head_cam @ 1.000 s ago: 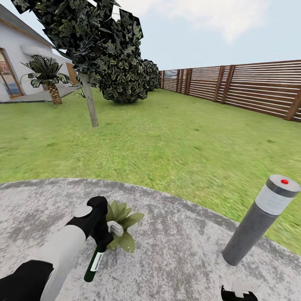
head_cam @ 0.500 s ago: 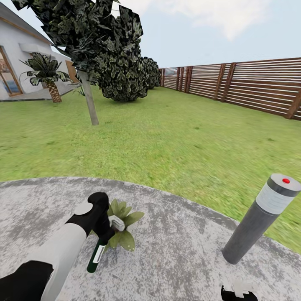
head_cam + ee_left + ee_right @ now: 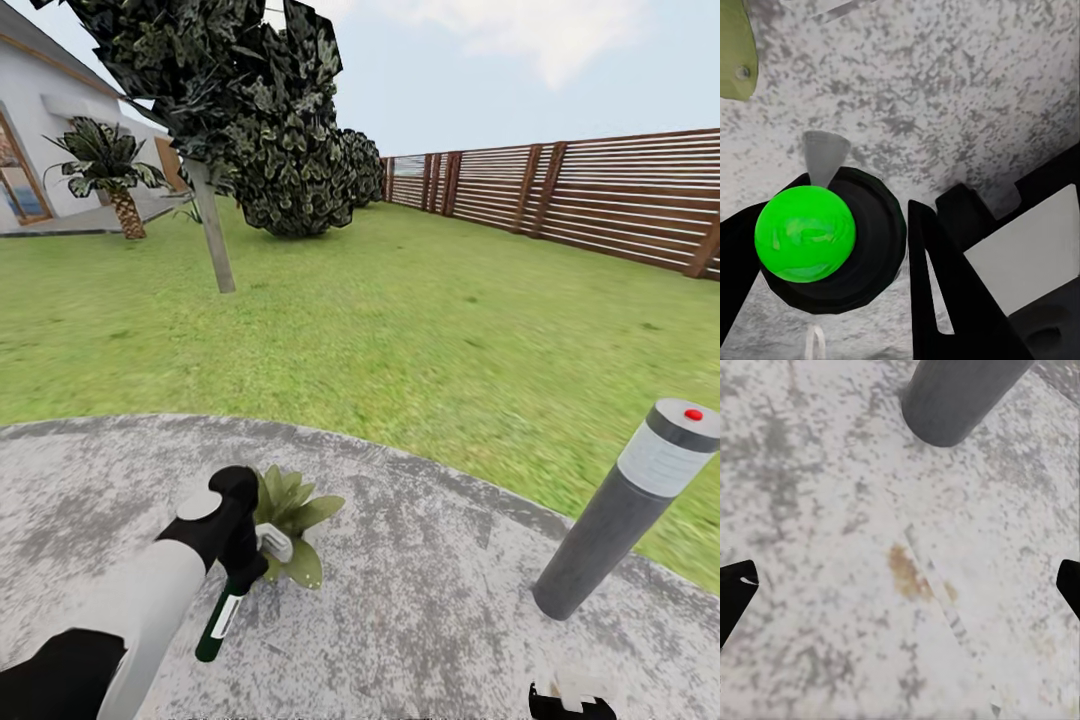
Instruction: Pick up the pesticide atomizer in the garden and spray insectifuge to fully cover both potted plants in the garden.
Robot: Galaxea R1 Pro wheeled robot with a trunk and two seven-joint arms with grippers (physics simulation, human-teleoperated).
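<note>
My left gripper (image 3: 240, 578) is shut on the pesticide atomizer (image 3: 217, 622), a slim dark green bottle with a white label that hangs slanting down over the round paving (image 3: 420, 580). In the left wrist view the atomizer (image 3: 806, 234) appears end-on as a dark round body with a bright green centre, held between the black fingers (image 3: 945, 292). One potted plant (image 3: 292, 520), a low light-green rosette, sits on the paving right beside the left gripper, and a leaf of it (image 3: 735, 52) edges into the left wrist view. The other potted plant is out of view. My right gripper (image 3: 900, 589) hangs open over bare paving.
A tall grey post lamp (image 3: 625, 510) with a red dot stands on the paving at the right, its base (image 3: 960, 394) just ahead of the right gripper. Lawn (image 3: 420, 330) stretches beyond, with a tree trunk (image 3: 212, 240), dark bushes (image 3: 300, 170), a brown slatted fence (image 3: 600, 195) and a house (image 3: 40, 140).
The head view has shifted slightly. My left gripper swung the atomizer a little up toward the plant, then back down and left. The right gripper has stayed put.
</note>
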